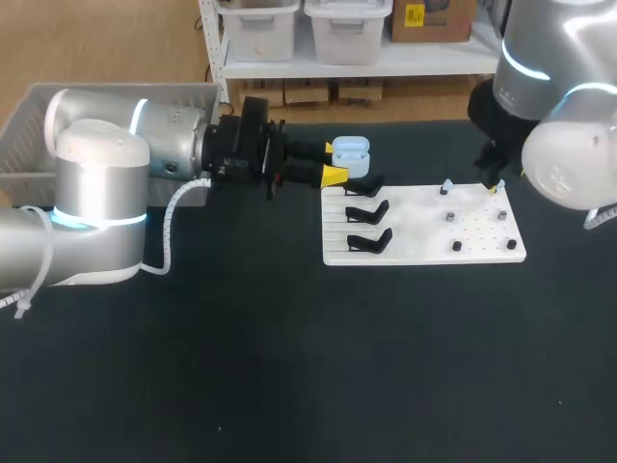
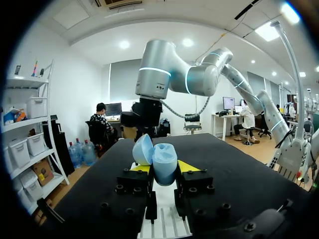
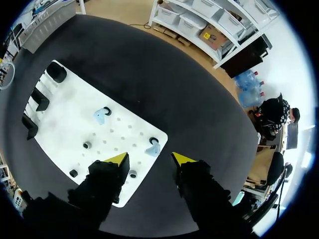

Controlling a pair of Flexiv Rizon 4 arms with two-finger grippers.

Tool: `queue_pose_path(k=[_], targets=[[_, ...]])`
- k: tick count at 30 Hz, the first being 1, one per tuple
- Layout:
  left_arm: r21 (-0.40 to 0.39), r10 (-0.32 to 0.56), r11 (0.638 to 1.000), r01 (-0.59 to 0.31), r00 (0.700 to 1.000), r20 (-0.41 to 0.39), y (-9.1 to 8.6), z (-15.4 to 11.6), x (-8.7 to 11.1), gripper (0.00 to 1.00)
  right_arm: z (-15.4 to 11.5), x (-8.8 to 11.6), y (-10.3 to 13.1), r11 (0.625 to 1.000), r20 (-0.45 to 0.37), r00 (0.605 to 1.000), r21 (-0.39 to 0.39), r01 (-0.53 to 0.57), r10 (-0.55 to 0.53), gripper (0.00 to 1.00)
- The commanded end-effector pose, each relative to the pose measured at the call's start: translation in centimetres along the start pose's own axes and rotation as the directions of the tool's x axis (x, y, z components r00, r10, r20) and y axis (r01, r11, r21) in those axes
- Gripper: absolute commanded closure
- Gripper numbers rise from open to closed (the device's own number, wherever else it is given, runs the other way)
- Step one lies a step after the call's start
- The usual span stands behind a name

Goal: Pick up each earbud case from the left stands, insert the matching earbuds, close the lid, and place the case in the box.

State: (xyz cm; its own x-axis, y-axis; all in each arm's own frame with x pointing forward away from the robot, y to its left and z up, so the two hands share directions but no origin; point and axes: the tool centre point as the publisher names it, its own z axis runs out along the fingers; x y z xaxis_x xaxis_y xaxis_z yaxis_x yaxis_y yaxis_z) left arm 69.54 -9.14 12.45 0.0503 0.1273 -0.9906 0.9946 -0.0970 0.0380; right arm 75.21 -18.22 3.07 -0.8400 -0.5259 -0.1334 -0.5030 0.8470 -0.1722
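My left gripper (image 1: pixel 331 161) is shut on a light blue earbud case (image 1: pixel 350 149), held above the far left end of the white board (image 1: pixel 424 253). In the left wrist view the case (image 2: pixel 164 164) stands upright between the yellow fingertips (image 2: pixel 187 166) with its lid (image 2: pixel 142 149) swung open. My right gripper (image 1: pixel 493 180) hovers over the board's far right corner. Its fingers are open, and a pale blue earbud (image 3: pixel 153 148) sits on its peg just ahead of the gap, untouched. A second earbud (image 3: pixel 101 116) rests further along the board.
Three black stands (image 1: pixel 366 210) line the board's left side, all bare. Small dark pegs (image 1: pixel 450 216) dot its right half. A grey box (image 1: pixel 39 92) sits at the far left behind my left arm. Dark tabletop (image 1: pixel 289 367) stretches out in front of the board.
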Motion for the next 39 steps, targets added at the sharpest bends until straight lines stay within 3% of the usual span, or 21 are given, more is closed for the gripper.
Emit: queue_pose_path(k=[1,5,39], targets=[[-0.007,0.003,1.000,-0.003,1.000,0.002,-0.2,0.0,0.1,1.00,0.5,-0.2,0.0,1.000,0.001,1.000,0.002,0.000,0.000,0.47],[-0.007,0.003,1.000,-0.003,1.000,0.002,-0.2,0.0,0.1,1.00,0.8,-0.2,-0.1,1.000,0.004,1.000,0.004,-0.003,0.003,0.46],[-0.007,0.003,1.000,-0.003,1.000,0.002,-0.2,0.0,0.1,1.00,2.4,-0.5,-0.7,0.998,-0.007,0.998,0.018,-0.059,0.060,0.73]])
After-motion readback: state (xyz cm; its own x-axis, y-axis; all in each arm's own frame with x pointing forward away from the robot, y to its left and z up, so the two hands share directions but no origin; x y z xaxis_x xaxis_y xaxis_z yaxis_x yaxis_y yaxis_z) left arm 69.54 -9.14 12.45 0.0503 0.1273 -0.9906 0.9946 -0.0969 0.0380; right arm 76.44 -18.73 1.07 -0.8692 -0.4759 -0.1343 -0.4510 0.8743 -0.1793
